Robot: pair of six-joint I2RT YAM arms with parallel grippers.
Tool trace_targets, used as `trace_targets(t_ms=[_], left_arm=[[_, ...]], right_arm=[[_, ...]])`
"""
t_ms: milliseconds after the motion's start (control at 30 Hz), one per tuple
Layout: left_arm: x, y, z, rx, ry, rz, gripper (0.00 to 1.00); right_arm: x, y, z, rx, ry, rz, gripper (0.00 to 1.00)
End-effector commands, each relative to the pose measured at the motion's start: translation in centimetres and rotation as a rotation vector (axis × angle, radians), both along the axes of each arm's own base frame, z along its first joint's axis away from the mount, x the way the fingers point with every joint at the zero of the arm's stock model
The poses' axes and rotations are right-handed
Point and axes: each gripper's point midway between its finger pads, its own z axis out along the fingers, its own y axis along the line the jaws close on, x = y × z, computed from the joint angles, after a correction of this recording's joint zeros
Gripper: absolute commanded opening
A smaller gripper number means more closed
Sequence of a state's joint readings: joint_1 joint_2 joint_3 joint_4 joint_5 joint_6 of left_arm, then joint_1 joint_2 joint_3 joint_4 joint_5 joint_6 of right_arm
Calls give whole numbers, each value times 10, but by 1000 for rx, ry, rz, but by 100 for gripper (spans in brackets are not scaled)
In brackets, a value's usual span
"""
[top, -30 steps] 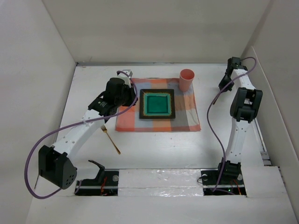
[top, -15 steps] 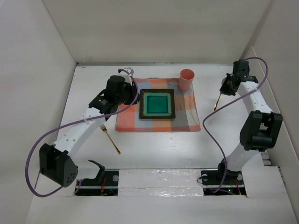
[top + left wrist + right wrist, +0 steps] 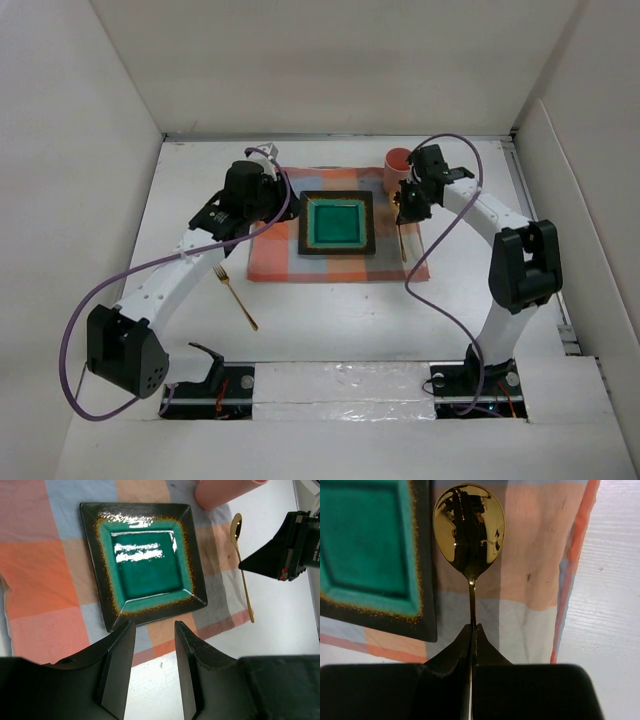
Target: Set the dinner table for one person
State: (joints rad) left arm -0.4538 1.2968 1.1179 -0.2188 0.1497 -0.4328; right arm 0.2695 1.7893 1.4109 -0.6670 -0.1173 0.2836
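Right gripper pinches spoon over cloth beside plate, near cup. Left gripper fingers spread, hovering at plate's edge.

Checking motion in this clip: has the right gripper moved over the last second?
Yes. The right gripper, shut on the gold spoon, swung left from the dinner table's right edge to above the checked cloth, right of the green plate.
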Motion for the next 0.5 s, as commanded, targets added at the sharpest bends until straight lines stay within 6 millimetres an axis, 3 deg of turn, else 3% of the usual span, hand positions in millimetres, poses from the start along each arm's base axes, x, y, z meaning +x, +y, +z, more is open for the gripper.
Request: trace_targets(t_ms=[0,100,467], left_arm=[[-7,4,11,-45,-35,16,35],[-12,8,0,-32,-18,23,35],[-20,27,-28,33,40,81,34]], right_arm=[[12,8,6,3,-31,16,0],[12,15,-8,-20,-2,17,0],[30,10,-45,-44,29,-56,0]])
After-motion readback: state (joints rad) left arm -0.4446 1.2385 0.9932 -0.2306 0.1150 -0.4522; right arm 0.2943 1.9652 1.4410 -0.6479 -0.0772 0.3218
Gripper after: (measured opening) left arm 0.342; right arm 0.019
